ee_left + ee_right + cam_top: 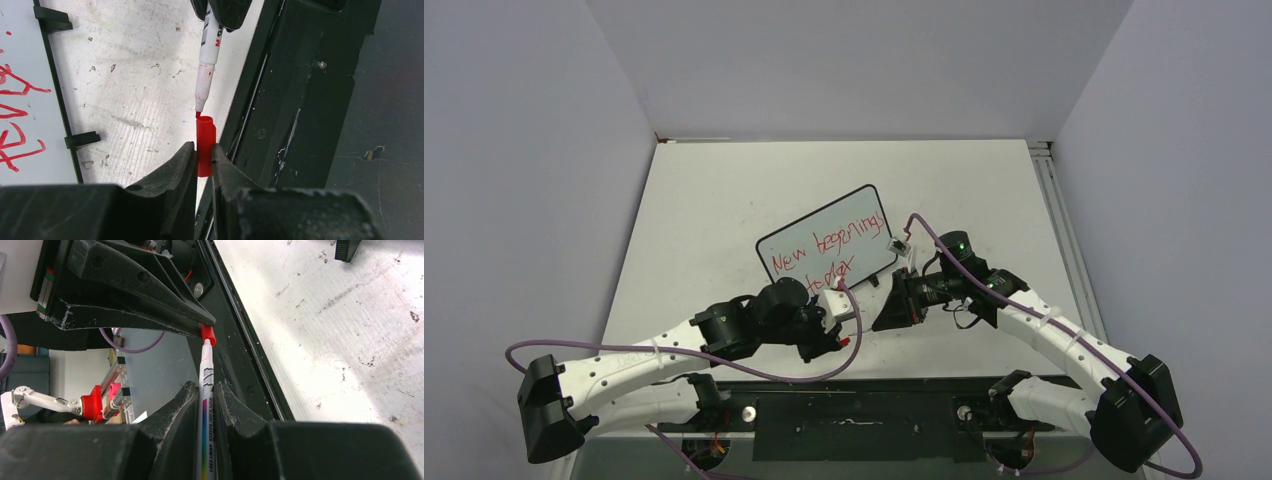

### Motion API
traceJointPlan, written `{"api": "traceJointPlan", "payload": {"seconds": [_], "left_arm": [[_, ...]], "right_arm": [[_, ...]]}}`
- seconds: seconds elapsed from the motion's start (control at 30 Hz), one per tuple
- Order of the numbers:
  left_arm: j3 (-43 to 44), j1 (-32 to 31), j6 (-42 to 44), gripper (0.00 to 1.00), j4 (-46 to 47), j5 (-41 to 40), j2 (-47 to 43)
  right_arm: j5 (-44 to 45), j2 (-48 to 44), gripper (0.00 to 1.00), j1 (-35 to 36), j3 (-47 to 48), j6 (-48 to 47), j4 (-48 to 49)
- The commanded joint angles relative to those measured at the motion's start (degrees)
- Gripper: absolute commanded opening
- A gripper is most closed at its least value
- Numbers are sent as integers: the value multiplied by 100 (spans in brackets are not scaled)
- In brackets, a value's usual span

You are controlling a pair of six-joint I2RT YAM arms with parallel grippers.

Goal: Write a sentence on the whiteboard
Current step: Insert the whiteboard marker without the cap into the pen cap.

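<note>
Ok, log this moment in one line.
left fingers: shut on red cap | right fingers: shut on marker | tip: at cap mouth | whiteboard: sentence written

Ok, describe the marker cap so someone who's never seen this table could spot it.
From the whiteboard mid-table, come toward the arms' bases, where the two grippers meet. The cap is the short red tube pinched in the left gripper, its open end at the tip of the marker held by the right gripper. Unlike the white marker barrel beside it, it is solid red.
</note>
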Motion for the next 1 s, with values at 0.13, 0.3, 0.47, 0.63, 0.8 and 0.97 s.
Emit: {"api": "traceJointPlan", "payload": {"seconds": [0.13, 0.3, 0.47, 0.63, 0.8, 0.97], "left_arm": [[134, -45, 60, 0, 44, -133, 3], [160, -45, 53, 0, 24, -170, 43], [152, -45, 47, 0, 42, -173, -3], [132, -45, 73, 0, 61, -29, -43], [115, -45, 106, 0, 76, 35, -84], [96, -49, 108, 0, 84, 38, -132]], "right_arm": [[-147, -27, 5, 93, -52, -1, 287], [-147, -68, 5, 105, -88, 2, 275], [-104, -86, 5, 119, -116, -6, 265], [-61, -72, 5, 116, -116, 67, 358], [-50, -36, 5, 116, -124, 83, 403], [-41, -36, 6, 116, -129, 93, 402]]}}
